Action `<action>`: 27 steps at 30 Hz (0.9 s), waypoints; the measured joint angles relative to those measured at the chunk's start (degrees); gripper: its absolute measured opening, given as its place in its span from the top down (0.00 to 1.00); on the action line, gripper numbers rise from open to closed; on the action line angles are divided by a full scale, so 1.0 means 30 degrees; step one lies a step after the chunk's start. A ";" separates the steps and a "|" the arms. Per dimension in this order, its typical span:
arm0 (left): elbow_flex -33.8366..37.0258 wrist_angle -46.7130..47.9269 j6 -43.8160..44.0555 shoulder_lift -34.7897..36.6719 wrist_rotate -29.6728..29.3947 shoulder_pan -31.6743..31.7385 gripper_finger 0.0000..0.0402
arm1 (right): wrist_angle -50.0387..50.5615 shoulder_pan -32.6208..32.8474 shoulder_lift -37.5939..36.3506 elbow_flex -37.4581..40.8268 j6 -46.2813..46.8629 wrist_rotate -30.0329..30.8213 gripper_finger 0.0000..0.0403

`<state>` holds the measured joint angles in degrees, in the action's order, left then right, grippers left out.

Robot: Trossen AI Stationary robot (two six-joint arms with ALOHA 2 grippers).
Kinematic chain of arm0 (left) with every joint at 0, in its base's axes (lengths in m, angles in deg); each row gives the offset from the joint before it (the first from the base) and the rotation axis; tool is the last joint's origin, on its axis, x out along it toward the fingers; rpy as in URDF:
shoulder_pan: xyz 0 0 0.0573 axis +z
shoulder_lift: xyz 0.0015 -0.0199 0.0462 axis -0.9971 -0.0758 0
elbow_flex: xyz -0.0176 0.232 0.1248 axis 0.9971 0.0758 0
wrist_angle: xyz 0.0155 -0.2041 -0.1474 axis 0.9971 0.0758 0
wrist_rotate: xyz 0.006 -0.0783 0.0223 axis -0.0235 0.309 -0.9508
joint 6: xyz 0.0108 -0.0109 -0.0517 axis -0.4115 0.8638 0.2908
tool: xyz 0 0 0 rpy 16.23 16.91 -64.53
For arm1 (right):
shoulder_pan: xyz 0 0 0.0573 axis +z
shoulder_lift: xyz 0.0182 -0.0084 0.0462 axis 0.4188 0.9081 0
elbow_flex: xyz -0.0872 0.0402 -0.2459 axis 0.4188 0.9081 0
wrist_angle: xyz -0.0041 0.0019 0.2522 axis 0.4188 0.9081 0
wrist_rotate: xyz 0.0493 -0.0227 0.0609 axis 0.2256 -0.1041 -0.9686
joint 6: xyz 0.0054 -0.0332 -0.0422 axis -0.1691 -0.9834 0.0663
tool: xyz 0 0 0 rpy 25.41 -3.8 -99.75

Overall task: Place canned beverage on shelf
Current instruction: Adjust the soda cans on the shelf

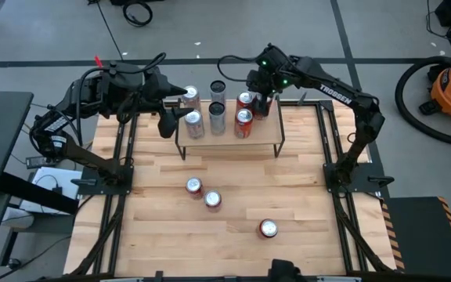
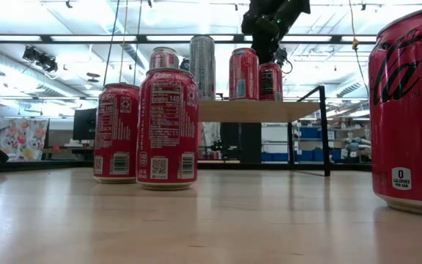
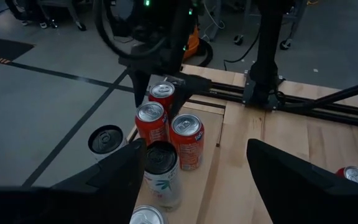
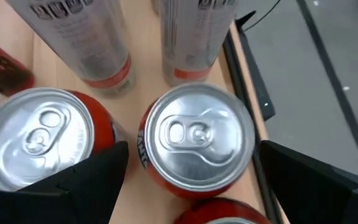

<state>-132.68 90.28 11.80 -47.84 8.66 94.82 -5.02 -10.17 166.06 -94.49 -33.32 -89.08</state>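
While the left end effector (image 1: 165, 117) hangs at the shelf's left end with its fingers (image 3: 114, 177) partly open and gripping nothing, the cans stand in a loose cluster along the shelf (image 1: 229, 142). From left to right on that board: two red cans (image 1: 192, 97) near the left end effector, then two tall silver cans (image 1: 217, 117) in the middle, then a red can (image 1: 243, 123) at the right — and behind it another red can, with a third at the far right. The right end effector (image 1: 258, 98) sits directly above the red can behind the front one, fingers (image 4: 89, 177) parted wide to either side of its silver lid, not closed on it. Nearer on the wooden surface (image 1: 304, 196), three more red cans (image 1: 194, 186) lie well apart from the shelf — two close together at centre, one farther right.
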 joint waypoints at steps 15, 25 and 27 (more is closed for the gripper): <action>0.0000 0.0058 -0.0015 0.0000 0.0000 -0.0001 0.28 | -0.2623 -0.0047 0.0009 0.1261 0.0400 -0.1187 0.22; 0.0000 0.0073 -0.0039 0.0000 0.0000 -0.0005 0.28 | -0.3844 -0.0047 0.0015 0.1631 0.0386 -0.1187 0.19; 0.0000 0.0073 -0.0036 0.0007 0.0000 0.0000 0.28 | -0.3706 -0.0047 0.0015 0.1791 0.0394 -0.1223 0.19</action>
<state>-132.68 90.49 11.69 -47.82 8.66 94.82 -16.14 -10.31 166.11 -89.12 -32.14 -92.75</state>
